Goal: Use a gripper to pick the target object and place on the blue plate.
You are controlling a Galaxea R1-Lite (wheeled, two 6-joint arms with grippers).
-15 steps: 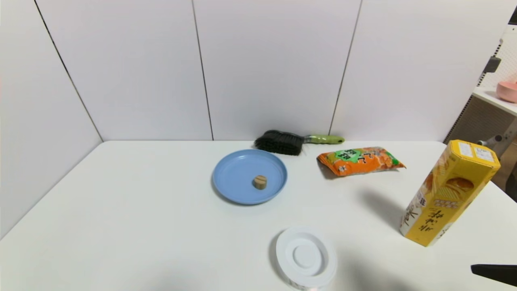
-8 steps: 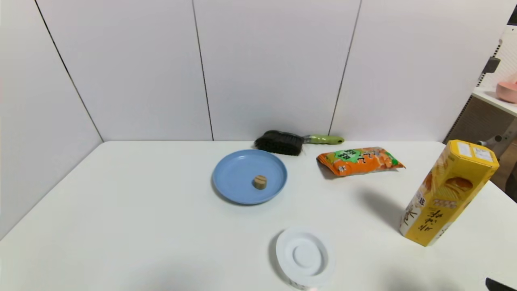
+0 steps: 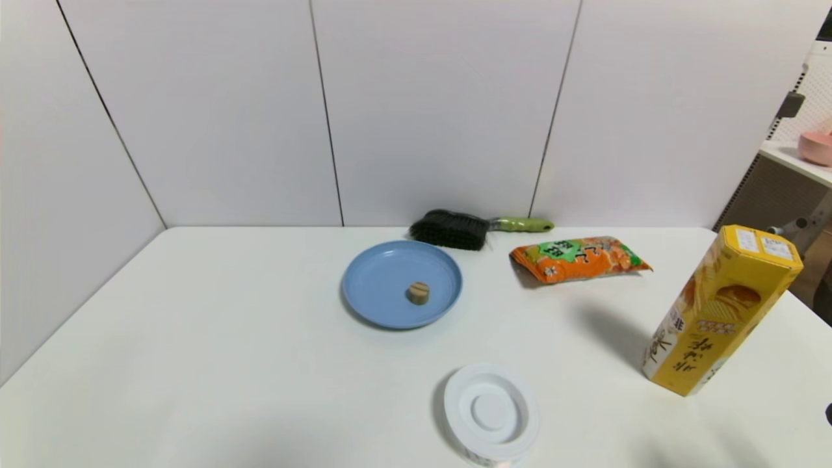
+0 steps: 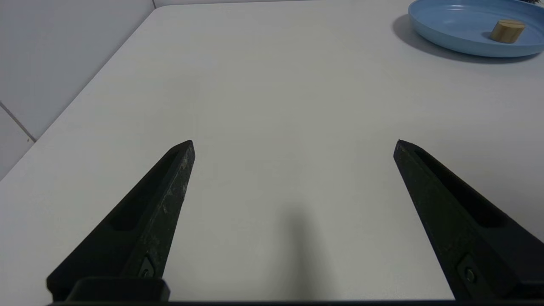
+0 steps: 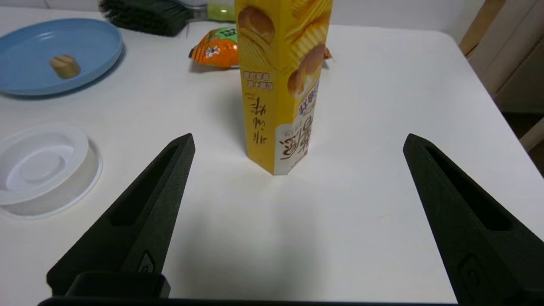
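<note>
Sitting inside the round light-blue plastic plate (image 3: 383,279), the small tan ridged lump (image 3: 418,293) is looking light, rigid, best pinched across its sides, both pincers (image 4: 293,146) (image 5: 297,142) gaping released

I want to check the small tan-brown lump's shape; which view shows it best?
The left wrist view: the small tan-brown lump appears side-on as a short cylinder in the light-blue plastic plate. The right wrist view shows it smaller; the head view, tiny.

Lab test booth, plain white table (image 3: 227,338), seamed white wall panels (image 3: 442,110), pegboard shelving (image 3: 812,97) alongside
</note>
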